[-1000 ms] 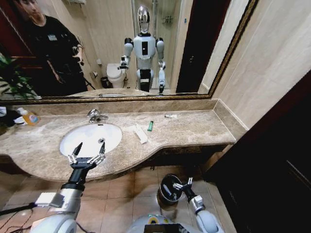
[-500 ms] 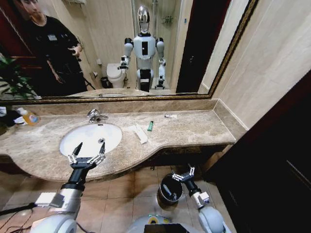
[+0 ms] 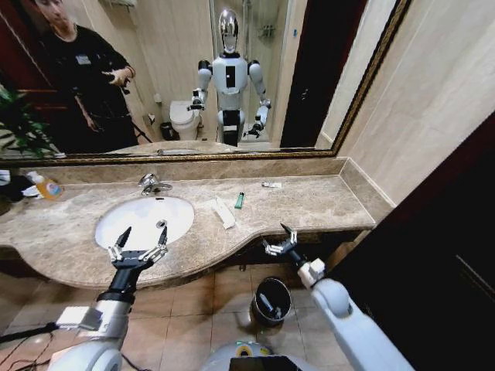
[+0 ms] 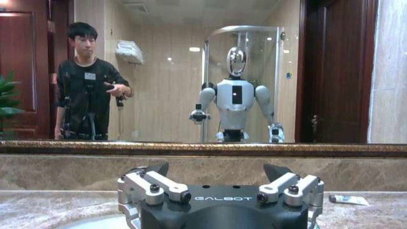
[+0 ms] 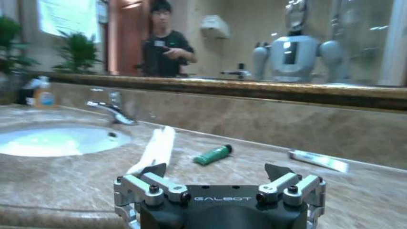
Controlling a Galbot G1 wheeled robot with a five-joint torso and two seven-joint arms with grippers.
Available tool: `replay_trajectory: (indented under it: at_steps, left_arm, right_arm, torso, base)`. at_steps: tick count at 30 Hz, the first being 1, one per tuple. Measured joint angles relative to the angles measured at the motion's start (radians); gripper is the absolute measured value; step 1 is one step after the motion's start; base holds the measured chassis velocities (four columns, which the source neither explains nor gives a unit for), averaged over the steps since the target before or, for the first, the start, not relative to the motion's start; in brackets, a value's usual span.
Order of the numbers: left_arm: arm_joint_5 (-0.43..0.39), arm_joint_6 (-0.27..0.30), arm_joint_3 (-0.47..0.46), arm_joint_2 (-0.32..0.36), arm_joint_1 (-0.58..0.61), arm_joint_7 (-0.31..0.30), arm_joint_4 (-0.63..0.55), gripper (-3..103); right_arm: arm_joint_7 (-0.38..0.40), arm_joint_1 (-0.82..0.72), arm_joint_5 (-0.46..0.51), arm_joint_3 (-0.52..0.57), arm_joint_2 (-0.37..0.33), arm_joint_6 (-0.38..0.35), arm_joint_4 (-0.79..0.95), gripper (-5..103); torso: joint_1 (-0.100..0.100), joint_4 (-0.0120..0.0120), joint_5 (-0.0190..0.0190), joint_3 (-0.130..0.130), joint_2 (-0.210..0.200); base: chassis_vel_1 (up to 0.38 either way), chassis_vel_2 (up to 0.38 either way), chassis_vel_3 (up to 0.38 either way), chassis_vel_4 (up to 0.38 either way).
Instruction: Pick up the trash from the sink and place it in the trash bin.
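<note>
On the marble counter right of the sink lies trash: a long white strip, a small green tube and a white-and-blue tube. My left gripper hovers open over the basin's near rim, holding nothing. Raised to the counter's front edge, my right gripper is open and empty, facing the strip and green tube. The black trash bin stands on the floor below it.
A chrome faucet stands behind the basin. An orange bottle with a bluish label sits at the counter's far left. A mirror backs the counter; a dark door panel is at the right.
My right arm has risen from over the bin up to the counter's front edge. The left arm has stayed still.
</note>
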Motion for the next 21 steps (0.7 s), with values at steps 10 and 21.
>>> replay_trajectory:
  at_steps: [10,21]
  left_arm:
    - [0.000,0.000,0.000,0.000,0.000,0.000,0.000,100]
    - [0.000,0.000,0.000,0.000,0.000,0.000,0.000,100]
  right_arm:
    - [-0.122,0.231,0.182,-0.133,-0.032,-0.181,-0.114,100]
    - [0.008,0.421,0.269,-0.300,0.030,-0.291,-0.172,100]
  torso:
    - [0.000,-0.0002,-0.0002,0.000,0.000]
    - [0.000,-0.0002,-0.0002,0.000,0.000]
  base:
    - [0.000,0.000,0.000,0.000]
    - [0.000,0.000,0.000,0.000]
